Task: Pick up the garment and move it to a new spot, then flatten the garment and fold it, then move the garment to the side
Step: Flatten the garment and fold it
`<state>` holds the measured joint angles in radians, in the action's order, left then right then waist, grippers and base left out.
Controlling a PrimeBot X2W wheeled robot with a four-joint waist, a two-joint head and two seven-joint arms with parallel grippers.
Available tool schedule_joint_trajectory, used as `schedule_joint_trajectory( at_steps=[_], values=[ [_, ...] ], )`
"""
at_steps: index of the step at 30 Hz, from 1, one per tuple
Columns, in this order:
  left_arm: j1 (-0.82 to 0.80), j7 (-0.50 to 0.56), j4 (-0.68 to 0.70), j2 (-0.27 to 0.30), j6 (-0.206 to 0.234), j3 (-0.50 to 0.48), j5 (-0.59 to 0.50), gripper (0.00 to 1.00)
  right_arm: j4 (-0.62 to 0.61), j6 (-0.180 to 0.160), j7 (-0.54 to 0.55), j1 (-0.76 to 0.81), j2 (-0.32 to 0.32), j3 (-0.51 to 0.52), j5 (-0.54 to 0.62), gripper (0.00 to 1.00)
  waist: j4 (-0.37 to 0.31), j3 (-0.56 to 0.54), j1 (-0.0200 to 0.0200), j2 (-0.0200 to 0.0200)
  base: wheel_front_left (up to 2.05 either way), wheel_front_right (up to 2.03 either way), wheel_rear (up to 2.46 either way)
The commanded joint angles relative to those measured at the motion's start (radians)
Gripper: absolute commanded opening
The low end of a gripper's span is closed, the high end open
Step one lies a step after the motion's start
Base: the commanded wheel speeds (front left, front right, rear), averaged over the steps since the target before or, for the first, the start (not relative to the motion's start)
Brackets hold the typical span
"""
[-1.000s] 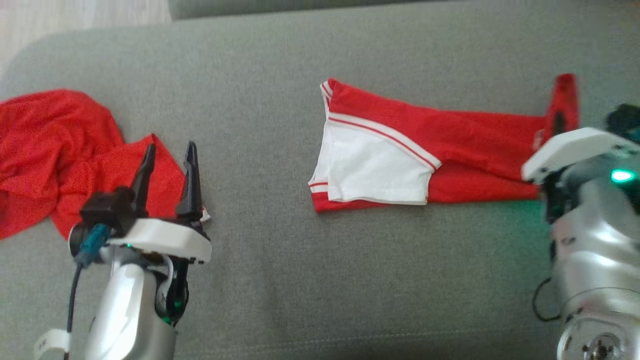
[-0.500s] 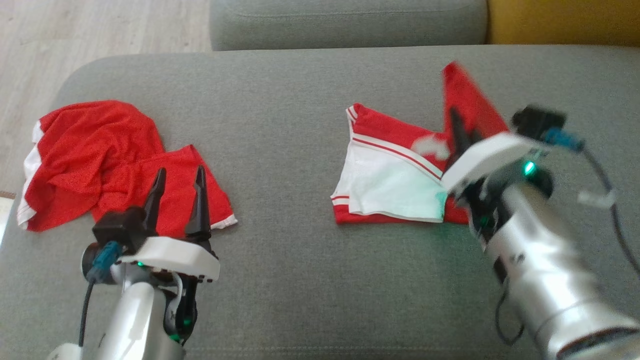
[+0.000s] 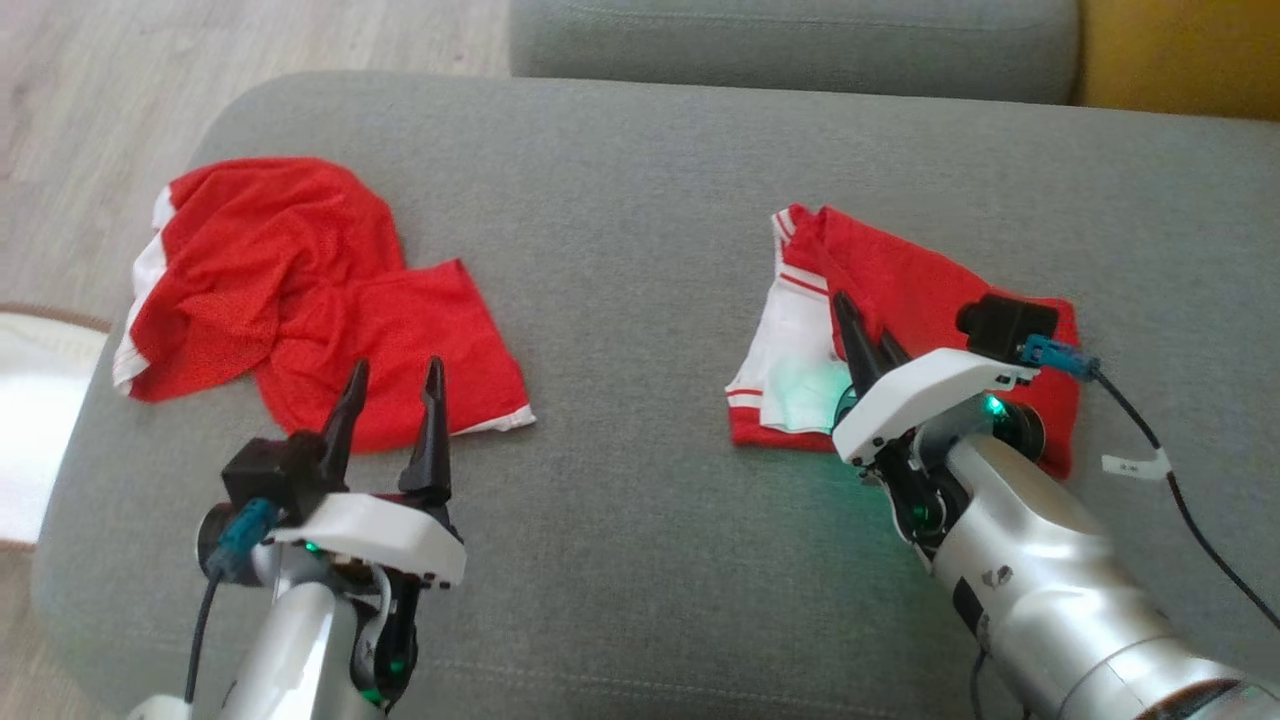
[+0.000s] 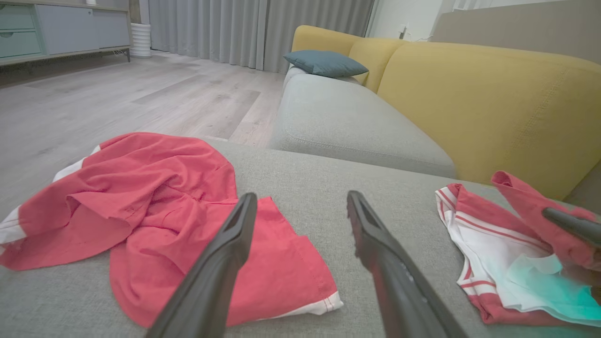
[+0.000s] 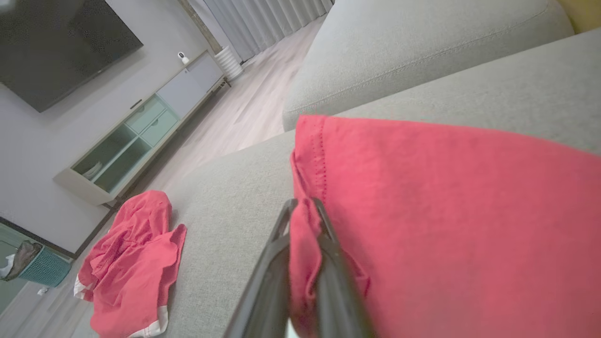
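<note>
The garment (image 3: 930,290), red with a white panel and striped trim, lies on the grey cushion (image 3: 640,250) at the right, its red end doubled over itself. My right gripper (image 3: 852,312) is shut on a pinched red fold of it, low over the white panel. In the right wrist view the fingers (image 5: 304,206) clamp the red cloth (image 5: 446,211). My left gripper (image 3: 395,372) stands open, holding nothing, above the near edge of a second, crumpled red garment (image 3: 300,290). The left wrist view shows its spread fingers (image 4: 300,199), the crumpled garment (image 4: 164,211) and the held garment (image 4: 488,244).
The cushion's rounded left edge (image 3: 130,420) drops to wooden floor (image 3: 90,90) and a pale rug (image 3: 30,420). Another grey seat (image 3: 790,40) and a yellow sofa back (image 3: 1180,55) lie beyond. A cable (image 3: 1150,440) trails from my right wrist.
The head camera has shifted. My right gripper has carried the garment's far right end leftward over the rest, doubling it. The left gripper stays open.
</note>
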<state>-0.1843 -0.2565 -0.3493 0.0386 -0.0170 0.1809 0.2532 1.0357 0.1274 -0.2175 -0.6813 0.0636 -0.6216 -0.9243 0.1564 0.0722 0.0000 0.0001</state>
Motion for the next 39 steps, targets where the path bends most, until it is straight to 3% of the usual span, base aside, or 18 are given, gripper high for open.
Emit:
schedule_joint_trajectory(
  at_steps=[1, 10, 11, 12, 19, 25, 29, 33, 38, 39],
  values=[
    [-0.033, -0.005, 0.03, 0.012, 0.006, -0.029, 0.007, 1.0, -0.02, 0.003, -0.017, -0.041, -0.013, -0.023, -0.013, 0.0, 0.013, 0.008, 0.0, -0.0001, 0.0, 0.0, 0.0],
    [-0.042, -0.005, 0.024, 0.012, 0.008, -0.011, 0.019, 1.0, 0.055, 0.003, -0.041, -0.066, -0.013, -0.131, -0.104, 0.0, 0.057, 0.037, 0.0, -0.0001, 0.0, 0.0, 0.0],
    [-0.043, -0.005, 0.023, 0.012, 0.008, -0.01, 0.02, 1.0, 0.057, 0.003, -0.042, -0.067, -0.013, -0.148, -0.109, 0.22, 0.06, 0.038, 0.0, -0.0001, 0.0, 0.0, 0.0],
    [-0.043, -0.005, 0.021, 0.012, 0.009, -0.01, 0.021, 1.0, 0.056, 0.003, -0.042, -0.064, -0.013, -0.16, -0.123, 1.0, 0.062, 0.039, 0.0, -0.0001, 0.0, 0.0, 0.0],
    [-0.038, -0.005, 0.016, 0.012, 0.015, -0.023, 0.024, 1.0, -0.031, 0.003, -0.044, -0.044, -0.013, -0.27, -0.233, 1.0, 0.038, 0.032, 0.0, -0.0001, 0.0, 0.0, 0.0],
    [-0.038, -0.005, 0.028, 0.012, 0.015, -0.045, 0.019, 1.0, -0.048, 0.003, -0.044, -0.096, -0.013, -0.239, -0.216, 1.0, -0.025, 0.017, 0.0, -0.0001, 0.0, 0.0, 0.0],
    [-0.041, -0.005, 0.05, 0.012, 0.015, -0.059, 0.02, 1.0, -0.004, 0.003, -0.044, -0.147, -0.013, -0.158, -0.071, 1.0, -0.072, 0.011, 0.0, -0.0001, 0.0, 0.0, 0.0],
    [-0.045, -0.005, 0.077, 0.012, 0.018, -0.074, 0.023, 1.0, 0.016, 0.003, -0.044, -0.167, -0.002, -0.026, 0.153, 1.0, -0.112, 0.005, 0.0, -0.0001, 0.0, 0.0, 0.0],
    [-0.044, -0.005, 0.103, 0.012, 0.018, -0.085, 0.032, 1.0, -0.075, 0.003, -0.044, -0.107, 0.054, 0.134, 0.367, 1.0, -0.137, 0.0, 0.0, -0.0001, 0.0, 0.0, 0.0],
    [-0.041, -0.005, 0.113, 0.012, 0.013, -0.087, 0.04, 1.0, -0.149, 0.003, -0.044, -0.053, 0.079, 0.216, 0.48, 1.0, -0.146, -0.002, 0.0, -0.0001, 0.0, 0.0, 0.0]
  ],
)
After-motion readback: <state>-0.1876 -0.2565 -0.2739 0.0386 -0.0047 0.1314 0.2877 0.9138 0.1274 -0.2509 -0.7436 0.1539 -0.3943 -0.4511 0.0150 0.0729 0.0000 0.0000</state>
